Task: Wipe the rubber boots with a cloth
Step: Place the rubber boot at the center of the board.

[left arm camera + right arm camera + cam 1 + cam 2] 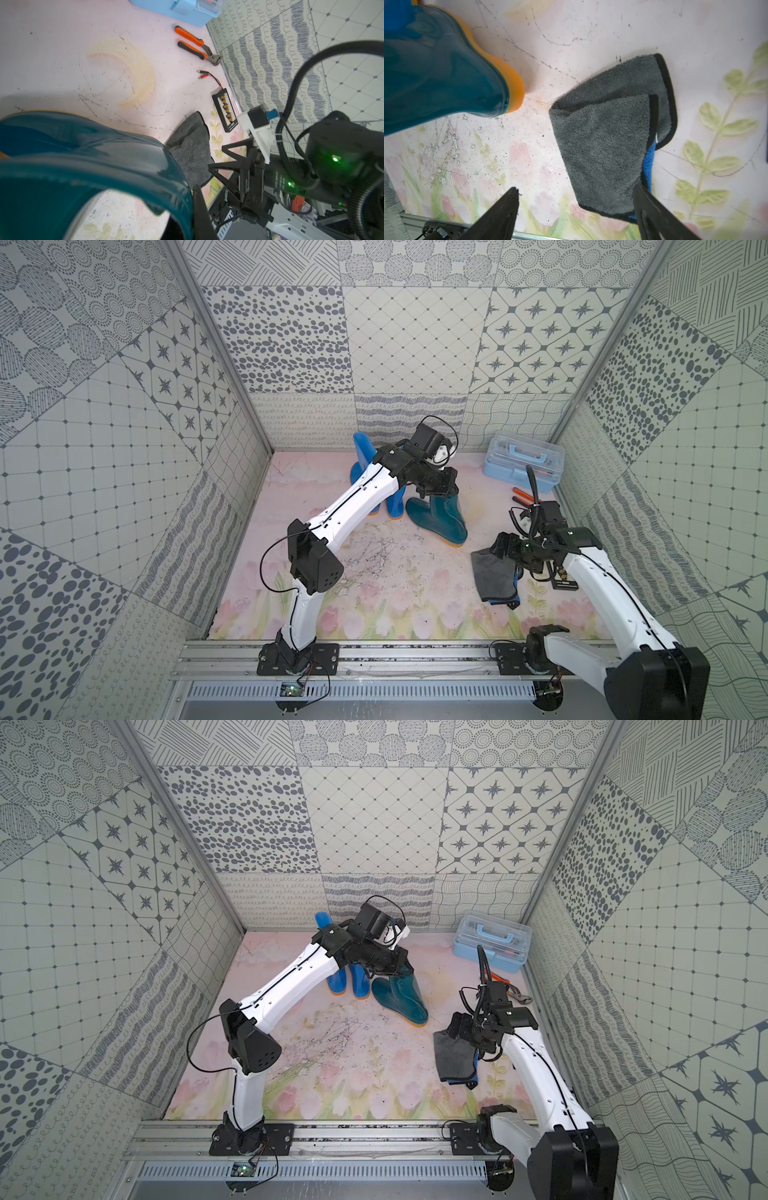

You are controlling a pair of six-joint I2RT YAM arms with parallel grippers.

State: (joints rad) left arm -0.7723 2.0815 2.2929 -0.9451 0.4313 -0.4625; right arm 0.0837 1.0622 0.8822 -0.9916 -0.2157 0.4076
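Observation:
A dark teal rubber boot stands tilted on the floral mat. My left gripper is shut on the top rim of its shaft; one finger shows outside the rim. Two blue boots stand just to the left of it, partly hidden by my left arm. The grey cloth lies folded on the mat, its blue side showing at one edge. My right gripper hovers open over it, holding nothing.
A light blue toolbox sits in the back right corner. Orange-handled pliers and a black connector board lie along the right wall. Dark scuffs and dirt mark the mat's middle. Patterned walls enclose three sides.

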